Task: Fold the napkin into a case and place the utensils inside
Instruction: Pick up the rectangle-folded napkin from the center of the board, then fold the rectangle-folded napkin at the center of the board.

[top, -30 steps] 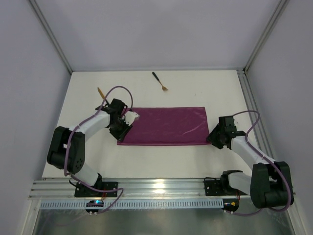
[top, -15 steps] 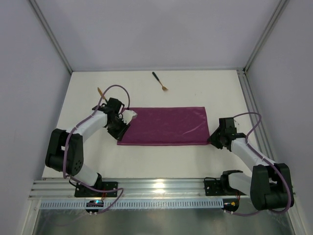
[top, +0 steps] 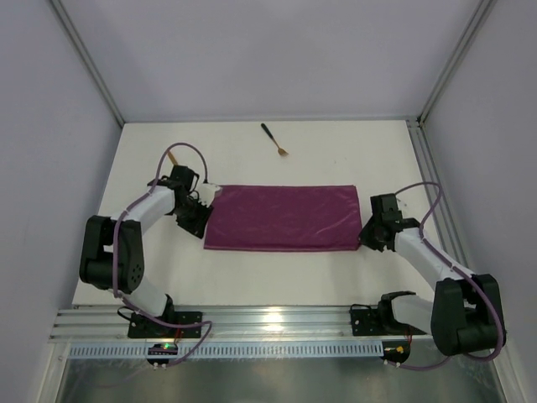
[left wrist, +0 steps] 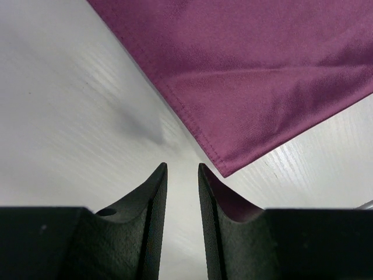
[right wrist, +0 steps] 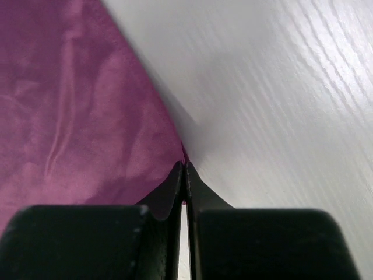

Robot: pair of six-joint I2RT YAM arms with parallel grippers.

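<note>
Centrally on table (top: 252,277), napkin (top: 284,217) lies flat, long axis left to right, between the grippers: right gripper (right wrist: 185,164) pinched shut on its right edge, left gripper (left wrist: 182,166) slightly spread, empty, just off a left corner.

napkin (top: 284,217): 1 | fork (top: 274,140): 1 | knife (top: 171,156): 1 (only partly in view)

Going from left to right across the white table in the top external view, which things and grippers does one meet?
small gold-headed knife with black handle → left gripper → magenta-purple cloth napkin → right gripper
</note>
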